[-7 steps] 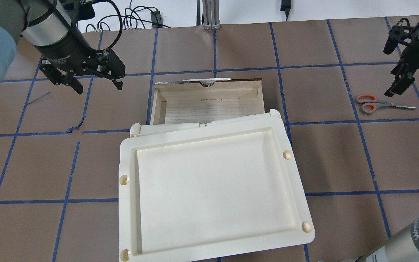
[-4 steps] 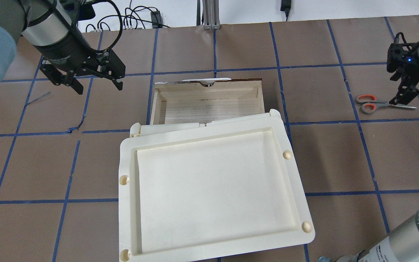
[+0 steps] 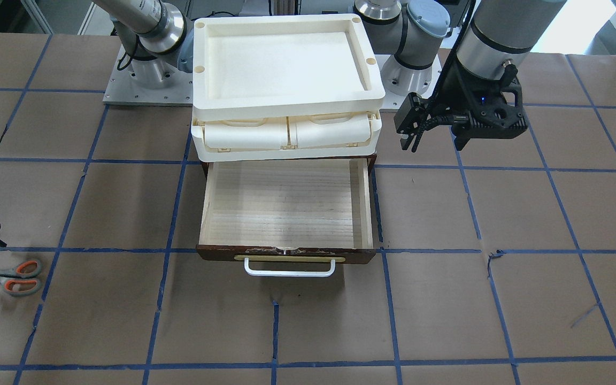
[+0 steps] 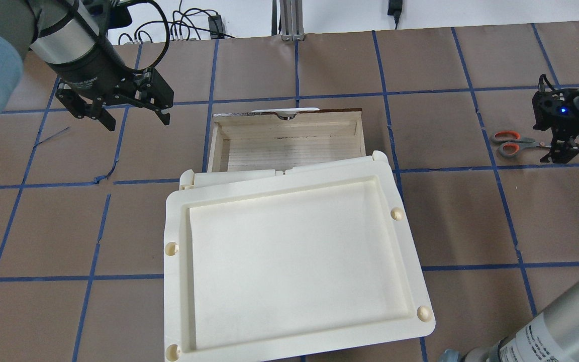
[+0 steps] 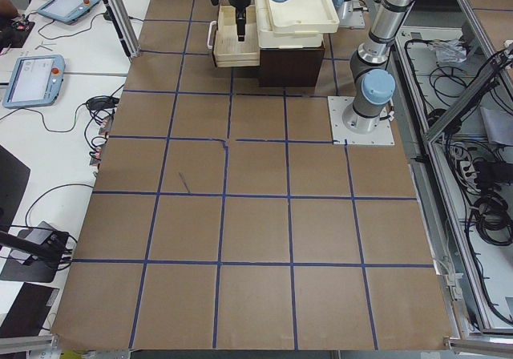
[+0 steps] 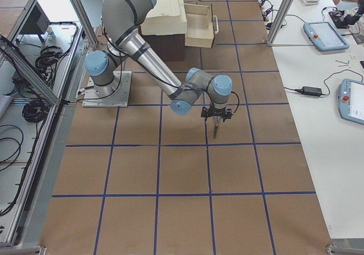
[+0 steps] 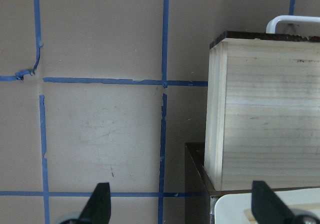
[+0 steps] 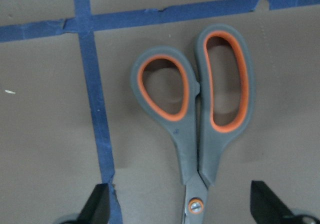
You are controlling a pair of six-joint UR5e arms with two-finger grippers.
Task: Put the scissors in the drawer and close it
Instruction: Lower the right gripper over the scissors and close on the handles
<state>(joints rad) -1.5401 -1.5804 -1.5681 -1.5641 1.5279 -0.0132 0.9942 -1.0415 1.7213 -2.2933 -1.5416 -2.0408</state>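
The scissors lie flat on the brown papered surface, well apart from the drawer, on the robot's right; the grey, orange-lined loops and the pivot screw show, the blades sticking out from beneath the right hand, whose fingers stand spread either side, gripping nothing; the drawer stands pulled out, pale wood grain bare, its rear covered by smooth cream plastic trays; the left hand hangs spread nearby.

A robotics lab: two arms bolted to a bench gridded with blue tape, teach pendants on side tables, cables trailing alongside.
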